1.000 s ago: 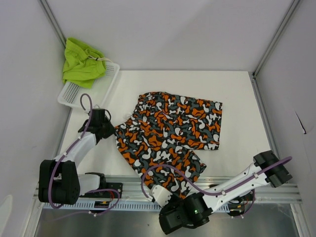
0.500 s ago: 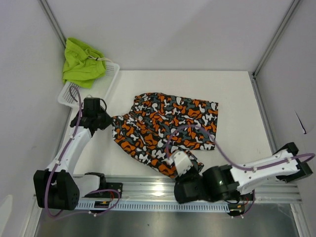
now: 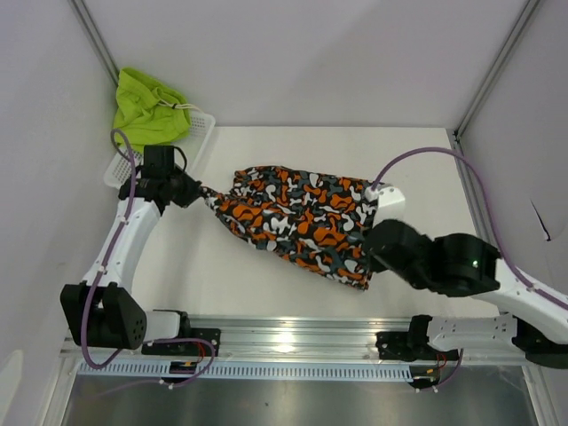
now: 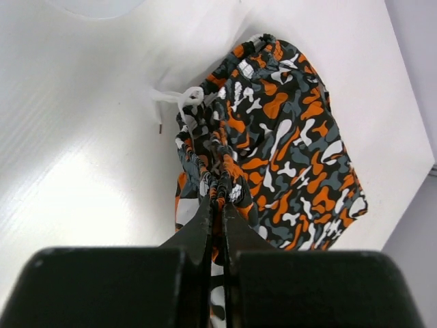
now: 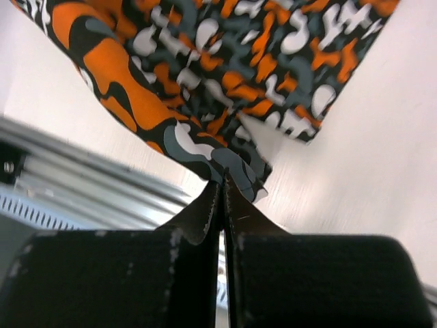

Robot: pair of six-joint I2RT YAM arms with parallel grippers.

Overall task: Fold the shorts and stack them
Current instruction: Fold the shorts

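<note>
"Top external first: where are the camo shorts [image 3: 297,222]?"

"Far leg still on the table [image 3: 426,177], near leg strung above it between my two arms, long axis running from far left to near right. Whether the sag touches down, I cannot tell."

"Grips?"

"My left gripper [image 4: 217,199] is pinched tight on the bunched waistband, by the drawstring [image 4: 174,99]. My right gripper [image 5: 223,179] is clamped on a hem corner at the opposite end."

"And the fold?"

"I judge it turns on that axis: carry the near leg over onto the far one, then lay them down. The green shorts [image 3: 146,111] sit on the basket [image 3: 197,129], just beyond my left gripper, so that arm is nearer for them."
</note>
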